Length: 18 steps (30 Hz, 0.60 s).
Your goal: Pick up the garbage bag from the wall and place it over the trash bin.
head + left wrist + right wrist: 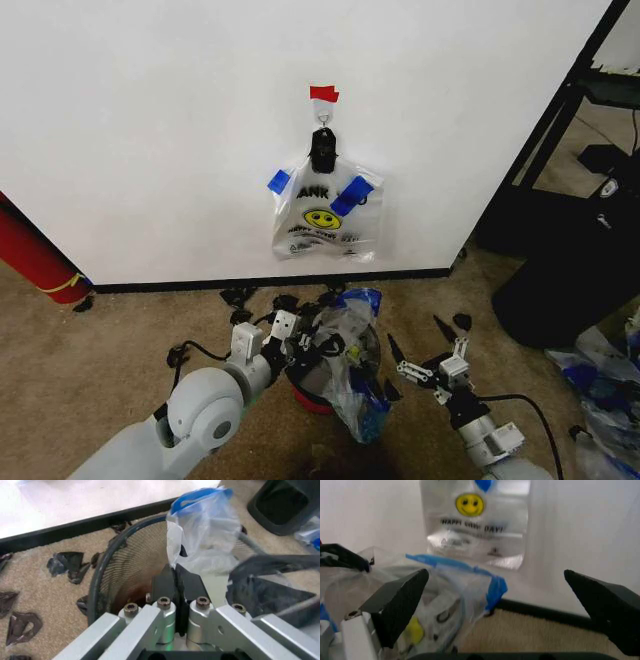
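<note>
On tan carpet (120,320) below the white wall (150,130), left gripper (176,578) pinches the garbage bag (205,536) (right gripper (505,603) gapes).

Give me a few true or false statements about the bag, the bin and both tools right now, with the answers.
1. The left tool is shut on the bag. True.
2. The right tool grips the bag. False: it is open, beside the bag.
3. A smiley bag hangs clipped on the wall. True.
4. The bin lies tipped over. False: it stands upright on the carpet.
5. The bag is at the bin. True.
</note>
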Available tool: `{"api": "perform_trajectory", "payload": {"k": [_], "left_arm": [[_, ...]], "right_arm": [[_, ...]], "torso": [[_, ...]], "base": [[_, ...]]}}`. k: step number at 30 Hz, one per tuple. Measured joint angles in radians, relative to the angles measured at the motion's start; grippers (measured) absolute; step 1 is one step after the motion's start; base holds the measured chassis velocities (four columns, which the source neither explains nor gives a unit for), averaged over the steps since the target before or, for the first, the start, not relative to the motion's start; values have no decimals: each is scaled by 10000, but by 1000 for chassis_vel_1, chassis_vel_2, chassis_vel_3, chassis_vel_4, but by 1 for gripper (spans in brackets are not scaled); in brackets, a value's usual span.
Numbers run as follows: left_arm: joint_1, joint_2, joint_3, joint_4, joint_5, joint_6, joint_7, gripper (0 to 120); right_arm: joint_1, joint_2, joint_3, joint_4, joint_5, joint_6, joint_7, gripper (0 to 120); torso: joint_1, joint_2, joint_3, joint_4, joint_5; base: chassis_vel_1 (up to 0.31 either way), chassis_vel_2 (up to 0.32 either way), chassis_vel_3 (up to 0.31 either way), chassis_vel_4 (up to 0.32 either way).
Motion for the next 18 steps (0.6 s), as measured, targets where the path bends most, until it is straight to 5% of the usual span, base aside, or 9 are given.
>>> {"api": "perform_trajectory", "payload": {"k": [8,18], "left_arm": [[412,-85,-197,906,1700,-922,814,0],[987,62,-767,1044,2352,-1467,1587,0]], "right_arm": [[54,-193,-33,-398,629,-829,-63,100],[485,-401,-246,-587,1025,-1113,25,100]], "torso": [[0,0,0,-1,0],[0,0,0,1,0]], "base": [[0,0,0,0],[0,0,0,0]]}}
